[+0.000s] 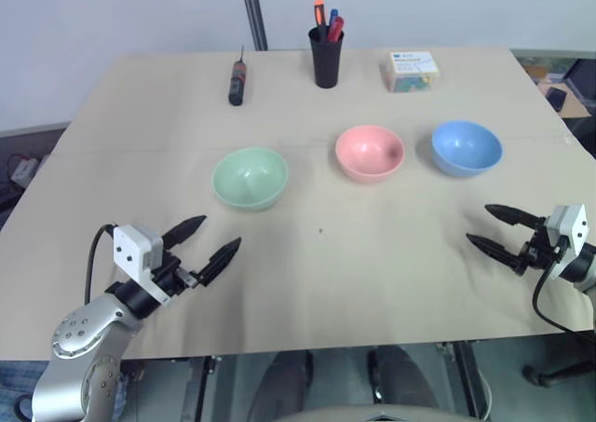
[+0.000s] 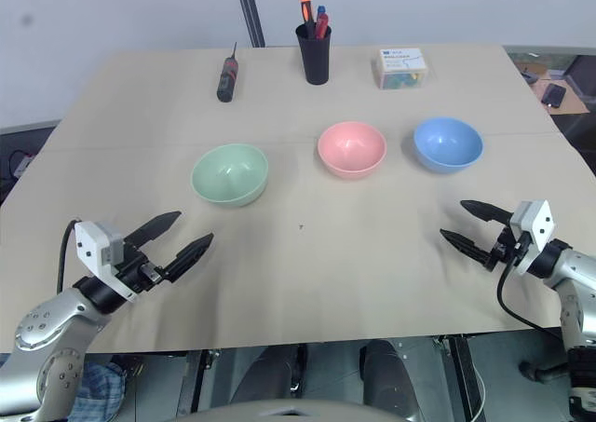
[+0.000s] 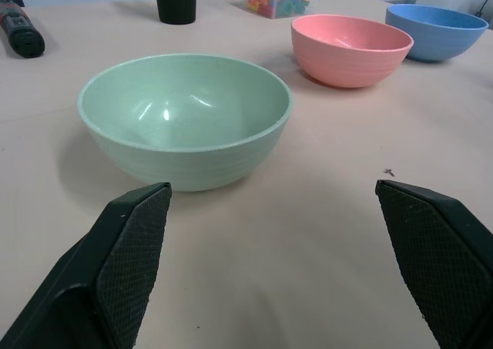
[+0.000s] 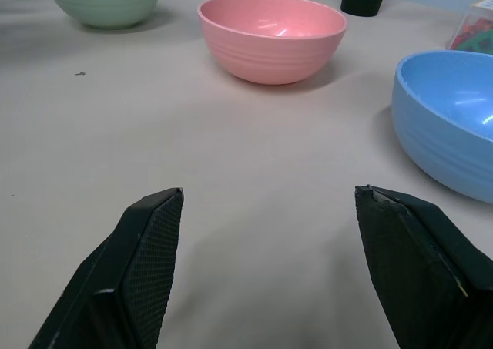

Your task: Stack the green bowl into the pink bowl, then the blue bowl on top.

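Three empty bowls stand apart in a row across the middle of the table (image 1: 307, 282). The green bowl (image 1: 250, 177) is at the left, the pink bowl (image 1: 370, 152) in the middle, the blue bowl (image 1: 467, 147) at the right. My left gripper (image 1: 213, 239) hovers open near the front left, pointing toward the green bowl (image 3: 185, 118) a short way off. Open as well, my right gripper (image 1: 487, 226) is at the front right, short of the blue bowl (image 4: 454, 118) and aimed toward the pink bowl (image 4: 271, 37). Neither holds anything.
At the back of the table stand a black cup (image 1: 326, 57) with pens, a small box (image 1: 411, 71) of coloured bits and a black screwdriver (image 1: 237, 81). A metal pole (image 1: 252, 10) rises behind the table.
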Motion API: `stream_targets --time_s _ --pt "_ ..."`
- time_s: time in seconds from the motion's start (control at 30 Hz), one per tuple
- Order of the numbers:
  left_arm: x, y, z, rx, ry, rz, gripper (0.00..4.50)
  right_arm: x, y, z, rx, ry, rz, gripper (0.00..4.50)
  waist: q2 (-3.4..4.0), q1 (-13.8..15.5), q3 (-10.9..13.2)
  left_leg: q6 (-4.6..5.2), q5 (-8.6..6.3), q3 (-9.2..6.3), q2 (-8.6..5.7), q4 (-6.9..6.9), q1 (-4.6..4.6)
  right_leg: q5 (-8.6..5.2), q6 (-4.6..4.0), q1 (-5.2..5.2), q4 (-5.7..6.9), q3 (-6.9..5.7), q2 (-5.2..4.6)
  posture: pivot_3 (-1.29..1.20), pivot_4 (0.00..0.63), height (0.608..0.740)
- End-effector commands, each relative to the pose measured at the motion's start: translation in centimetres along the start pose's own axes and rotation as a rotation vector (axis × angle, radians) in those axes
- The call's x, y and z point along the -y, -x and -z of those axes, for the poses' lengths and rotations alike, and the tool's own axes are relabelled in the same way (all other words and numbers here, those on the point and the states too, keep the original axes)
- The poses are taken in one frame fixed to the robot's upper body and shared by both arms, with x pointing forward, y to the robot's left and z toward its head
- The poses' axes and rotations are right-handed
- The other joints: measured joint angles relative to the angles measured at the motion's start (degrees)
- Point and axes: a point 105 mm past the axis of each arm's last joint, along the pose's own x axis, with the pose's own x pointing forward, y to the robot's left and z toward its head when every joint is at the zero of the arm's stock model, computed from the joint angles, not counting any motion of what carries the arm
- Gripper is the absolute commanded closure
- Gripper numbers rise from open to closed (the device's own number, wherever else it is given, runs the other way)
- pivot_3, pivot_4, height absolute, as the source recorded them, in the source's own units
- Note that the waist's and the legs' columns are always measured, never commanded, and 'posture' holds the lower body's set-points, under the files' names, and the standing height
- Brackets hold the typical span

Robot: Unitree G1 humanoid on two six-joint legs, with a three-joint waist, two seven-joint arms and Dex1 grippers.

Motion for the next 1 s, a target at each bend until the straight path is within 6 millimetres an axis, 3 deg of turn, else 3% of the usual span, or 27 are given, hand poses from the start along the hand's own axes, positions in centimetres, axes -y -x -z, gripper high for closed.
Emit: stream_targets --time_s 0.03,0.3,1.0 --pt "-0.47 0.01 -0.66 0.028 -0.026 -0.023 0.0 0.34 -0.02 -1.17 0.037 0.034 0.006 0.78 0.0 0.0 0.0 0.0 0.0 0.0 0.0 0.0 0.0 0.0 0.0 0.0 0.0 0.0 0.0 0.0 0.15 0.74" --pt "-1.31 0.51 -0.28 0.03 -0.02 -0.044 0.0 -0.2 -0.06 -1.0 0.028 0.031 -0.011 0.78 0.0 -0.01 -0.01 0.0 0.0 0.0 0.0 0.01 0.0 0.0 0.0 0.0 0.01 0.0 0.0 0.0 0.15 0.74" --pt "-0.88 0.82 -0.55 0.038 -0.026 -0.022 0.0 -0.36 -0.28 -1.23 0.031 0.032 -0.02 0.78 0.0 0.0 -0.01 0.0 0.0 -0.01 0.0 0.01 0.0 0.0 0.0 0.0 0.01 0.0 0.0 0.0 0.15 0.74"
